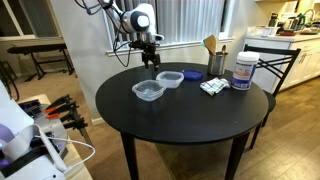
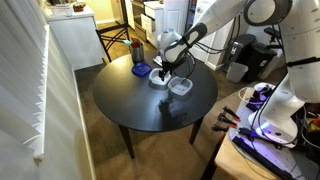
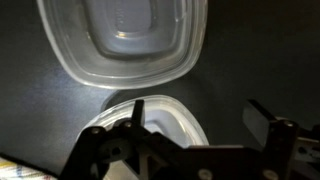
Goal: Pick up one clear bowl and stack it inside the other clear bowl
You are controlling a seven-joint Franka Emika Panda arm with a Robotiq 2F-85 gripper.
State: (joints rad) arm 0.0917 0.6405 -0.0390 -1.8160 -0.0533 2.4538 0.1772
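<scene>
Above the tinted bowl: the gripper (image 3: pixel 198 112) hangs clear of it, seen in both exterior views (image 1: pixel 152 62) (image 2: pixel 160 72).
Fingers (image 3: pixel 135 112): spread wide apart, released, grasping nothing.
Finger placement: in the wrist view one finger stands over the tinted bowl's rim, and its partner stands off to the bowl's side over bare table.
Tinted bowl (image 3: pixel 160 118): pale bluish-white, see-through, upright and empty on the table (image 1: pixel 169 78) (image 2: pixel 160 81).
Grey bowl (image 3: pixel 125 40): colourless-grey, see-through, upright and empty, just beside the tinted bowl on the side away from the gripper (image 1: pixel 148 91) (image 2: pixel 180 87). The two rims do not touch.
Stacking: not yet done; each bowl sits on its own.
Table (image 1: pixel 180 125): round and black, carrying the tinted bowl.
Utensil holder (image 1: pixel 216 64): silver, with a wooden spoon (image 1: pixel 210 44) standing in it, near the tinted bowl on the side opposite the grey bowl.
Towel (image 1: pixel 212 87): crumpled, white and blue, lying nearer to the tinted bowl than the holder's foot.
Jar (image 1: pixel 243 72): white with a blue label, upright, well apart from the tinted bowl, beyond the towel.
</scene>
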